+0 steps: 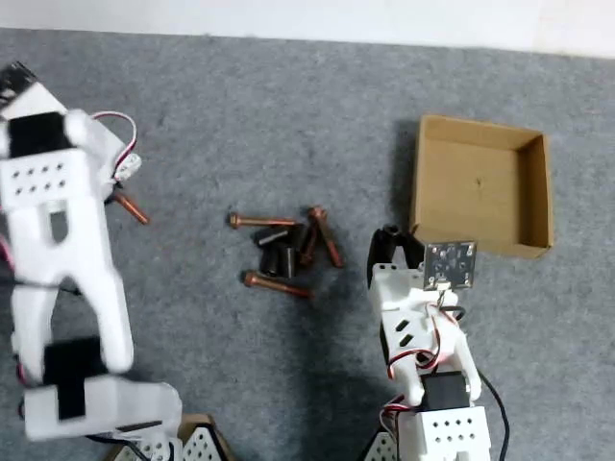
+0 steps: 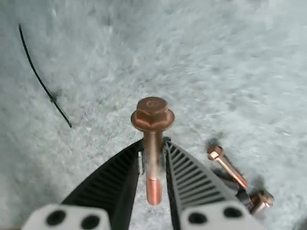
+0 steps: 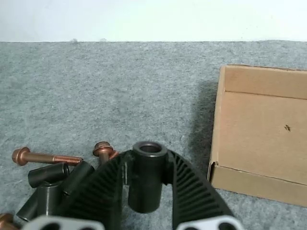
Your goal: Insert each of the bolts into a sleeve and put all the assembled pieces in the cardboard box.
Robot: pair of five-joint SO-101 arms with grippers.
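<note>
A copper-coloured flanged hex bolt (image 2: 152,143) is pinched by its shank in the left gripper (image 2: 153,160), its head beyond the fingertips. A black sleeve (image 3: 146,177) is clamped in the right gripper (image 3: 146,165), its open bore showing. More bolts (image 1: 277,283) lie flat around huddled black sleeves (image 1: 279,252) on grey carpet (image 1: 240,115), apart from the open-topped cardboard box (image 1: 530,192).

In the high view the left arm (image 1: 58,221) covers part of its bolt (image 1: 132,208) — only one end pokes out. The cardboard box (image 3: 254,79) runs off the right wrist view's edge, as does a bolt head (image 3: 5,221) in the corner. The piled sleeves (image 1: 277,259) merge darkly; their number cannot be told.
</note>
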